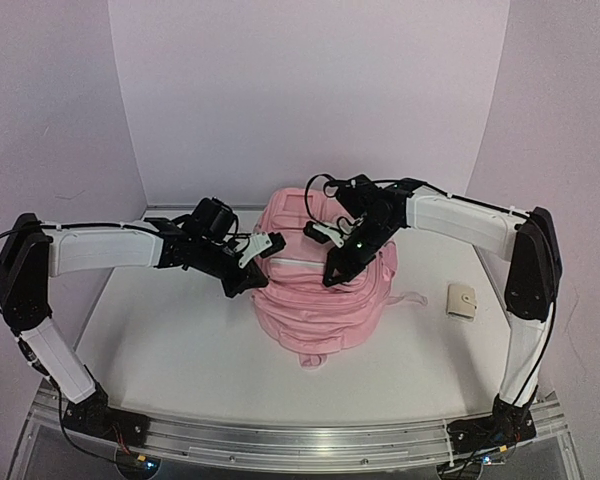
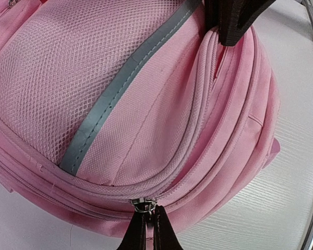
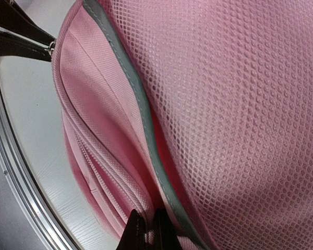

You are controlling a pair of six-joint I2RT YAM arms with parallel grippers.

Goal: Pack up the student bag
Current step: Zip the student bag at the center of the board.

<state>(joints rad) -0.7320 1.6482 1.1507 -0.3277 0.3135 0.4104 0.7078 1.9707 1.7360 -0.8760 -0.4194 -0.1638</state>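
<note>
Observed: backpack [image 1: 320, 300] on table [image 1: 180, 350]; left gripper [image 2: 146, 228] clamped on its zip pull [image 2: 144, 205]; right gripper [image 3: 147, 224] pinching a fabric seam opposite.

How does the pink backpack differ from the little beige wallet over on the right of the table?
The student bag is large, pink and bulging; the wallet is small, beige and flat. The bag sits mid-table, the wallet apart on its right. The left gripper and right gripper are shut on the bag; nothing touches the wallet. Both rest on the white table.
</note>
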